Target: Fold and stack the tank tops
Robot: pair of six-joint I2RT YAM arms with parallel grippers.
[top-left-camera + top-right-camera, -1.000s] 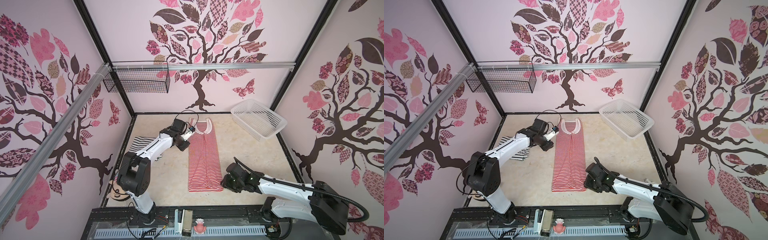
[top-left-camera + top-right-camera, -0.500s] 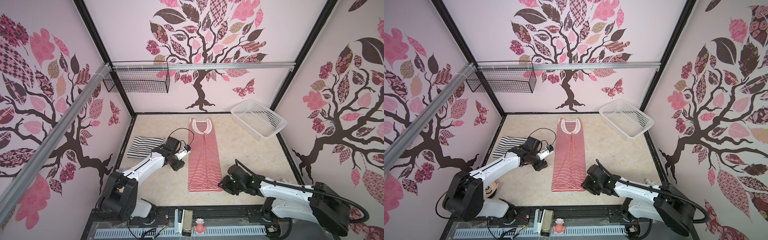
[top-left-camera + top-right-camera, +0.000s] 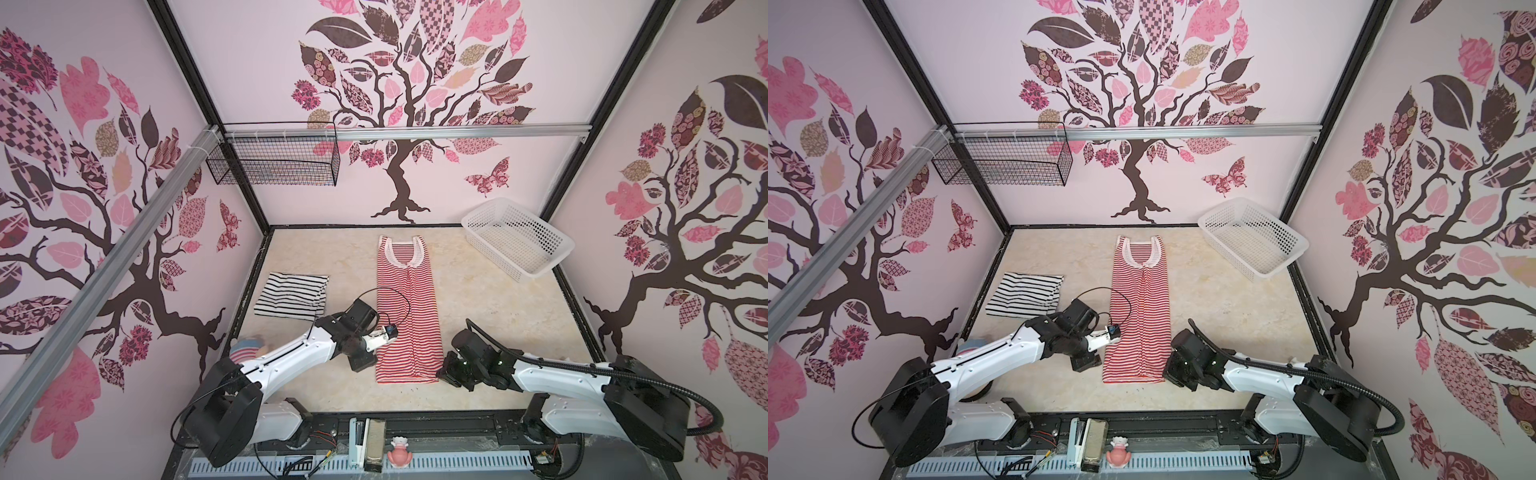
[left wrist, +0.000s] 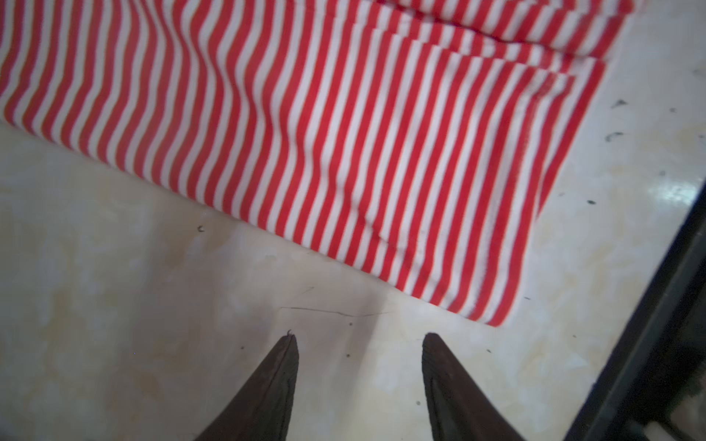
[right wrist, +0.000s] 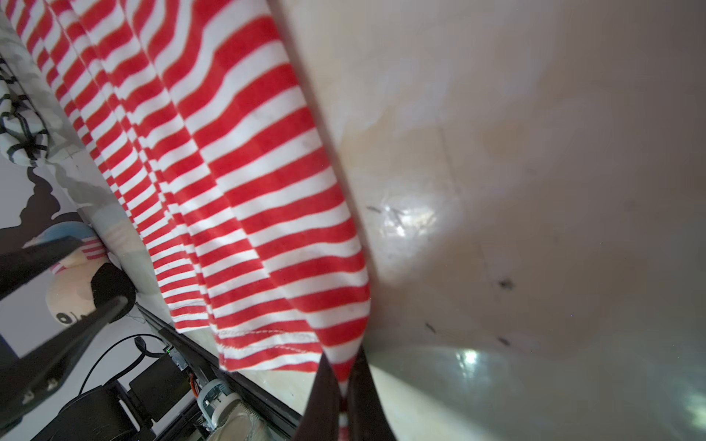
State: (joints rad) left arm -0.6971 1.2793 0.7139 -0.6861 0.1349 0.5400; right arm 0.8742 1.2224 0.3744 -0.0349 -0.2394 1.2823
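Note:
The red-and-white tank top (image 3: pixel 405 307) (image 3: pixel 1140 307) lies as a long narrow strip down the middle of the table, white neck trim at the far end. The black-and-white tank top (image 3: pixel 291 295) (image 3: pixel 1025 297) lies folded at the left. My right gripper (image 5: pixel 342 366) (image 3: pixel 442 372) is shut on the near right corner of the red-and-white top's hem (image 5: pixel 267 343). My left gripper (image 4: pixel 359 336) (image 3: pixel 363 365) is open over bare table, just beside the strip's near left corner (image 4: pixel 493 305), with nothing between its fingers.
A white perforated basket (image 3: pixel 490 253) sits tilted at the back right corner. A black wire basket (image 3: pixel 274 164) hangs on the back wall rail. A plush toy (image 3: pixel 245 349) lies on the table's front left corner. A black frame (image 3: pixel 415 415) borders the table's front.
My left arm has swung from the neck end of the red-and-white top down to its near left corner. My right gripper has closed on the near right hem corner.

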